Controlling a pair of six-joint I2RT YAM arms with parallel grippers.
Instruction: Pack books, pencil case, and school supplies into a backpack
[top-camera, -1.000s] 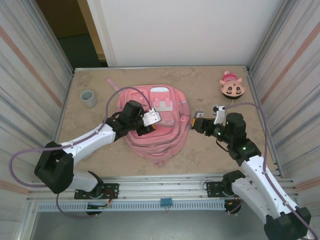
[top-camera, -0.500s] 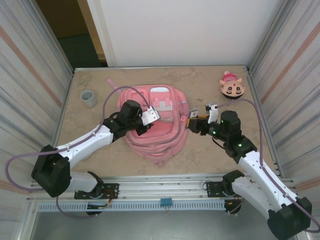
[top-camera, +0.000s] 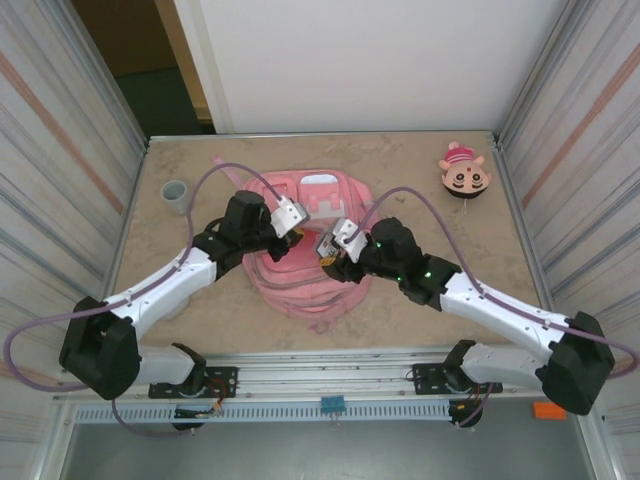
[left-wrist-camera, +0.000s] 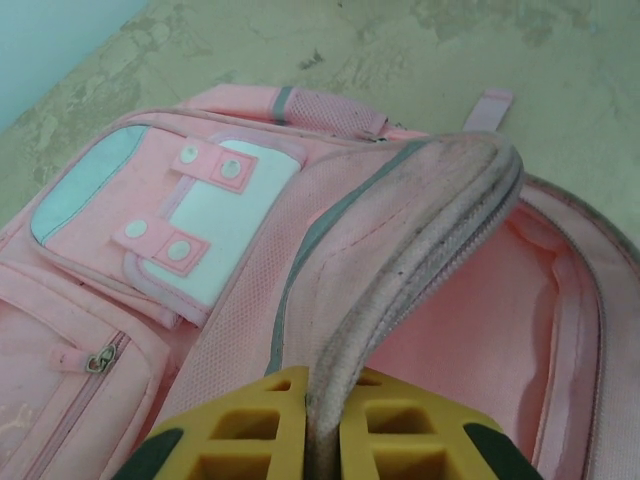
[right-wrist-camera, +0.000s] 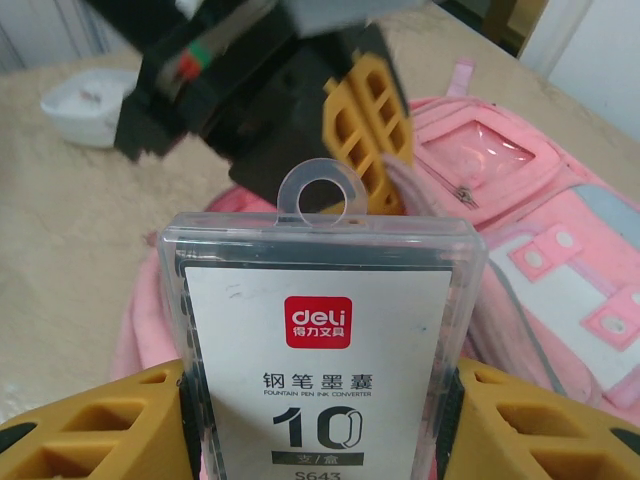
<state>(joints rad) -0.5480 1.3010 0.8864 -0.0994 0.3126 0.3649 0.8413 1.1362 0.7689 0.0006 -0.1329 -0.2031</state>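
Note:
The pink backpack (top-camera: 308, 292) lies in the middle of the table with its main opening unzipped. My left gripper (left-wrist-camera: 322, 385) is shut on the backpack's pale zipper rim (left-wrist-camera: 420, 230) and holds the flap up, baring the pink inside. My right gripper (right-wrist-camera: 318, 400) is shut on the school supplies, a small clear plastic box (right-wrist-camera: 318, 330) with a white label. It hangs just over the backpack's opening, close to my left gripper (right-wrist-camera: 365, 130). From above, the two grippers (top-camera: 290, 222) (top-camera: 330, 245) stand nearly side by side. The books and the pencil case are out of view.
A round cartoon-face toy (top-camera: 464, 172) lies at the back right. A small grey cup (top-camera: 177, 195) stands at the back left. Striped walls close in both sides of the table (top-camera: 420, 190).
My left gripper has shut on the backpack's rim and pulled it up and back. My right arm has swung left with the box, from beside the backpack to over its opening.

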